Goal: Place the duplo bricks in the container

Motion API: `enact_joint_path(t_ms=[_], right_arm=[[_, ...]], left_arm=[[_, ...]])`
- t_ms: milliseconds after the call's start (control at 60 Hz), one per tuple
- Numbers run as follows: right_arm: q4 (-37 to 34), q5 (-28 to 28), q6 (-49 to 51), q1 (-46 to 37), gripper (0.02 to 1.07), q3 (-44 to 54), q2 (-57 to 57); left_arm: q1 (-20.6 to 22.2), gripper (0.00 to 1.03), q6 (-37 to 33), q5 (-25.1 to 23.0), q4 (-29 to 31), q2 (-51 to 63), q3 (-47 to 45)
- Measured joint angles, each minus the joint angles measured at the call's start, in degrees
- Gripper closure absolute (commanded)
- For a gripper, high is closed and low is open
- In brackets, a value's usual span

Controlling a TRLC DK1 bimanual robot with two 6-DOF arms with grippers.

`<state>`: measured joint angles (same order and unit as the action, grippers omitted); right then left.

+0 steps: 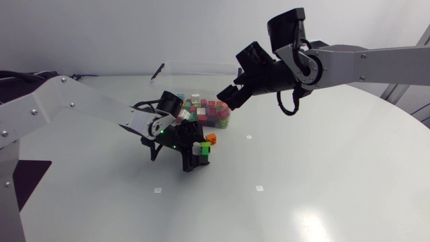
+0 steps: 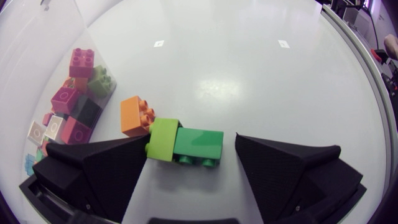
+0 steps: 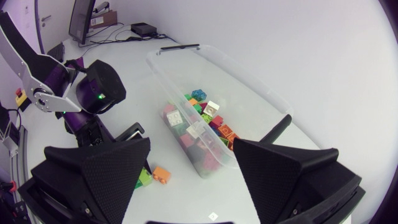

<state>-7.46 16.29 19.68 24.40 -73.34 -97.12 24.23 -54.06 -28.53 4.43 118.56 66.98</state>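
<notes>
A dark green brick (image 2: 199,146) and a lime brick (image 2: 163,140) lie joined on the table, with an orange brick (image 2: 137,115) separate beside them. My left gripper (image 2: 193,144) is lowered over them and open. The lime brick touches one finger, while a gap separates the green brick from the other. In the head view the left gripper (image 1: 196,156) is just in front of the clear container (image 1: 201,111), which holds several coloured bricks. My right gripper (image 1: 228,97) hangs open and empty above the container (image 3: 249,93).
The container's clear wall stands up along its far side (image 1: 195,67). The left arm's purple-and-black wrist (image 3: 93,93) sits close beside the container. Small white markers (image 1: 261,188) dot the white table.
</notes>
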Motion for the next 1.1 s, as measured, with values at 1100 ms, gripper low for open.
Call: enact_joint_path(t_ms=[1100], right_arm=[[-9.1, -6.8, -8.4, 7.5, 0.12, 2.0, -10.1]], left_arm=[[-3.9, 0.35, -0.2, -0.7, 5.2, -19.7, -13.7]])
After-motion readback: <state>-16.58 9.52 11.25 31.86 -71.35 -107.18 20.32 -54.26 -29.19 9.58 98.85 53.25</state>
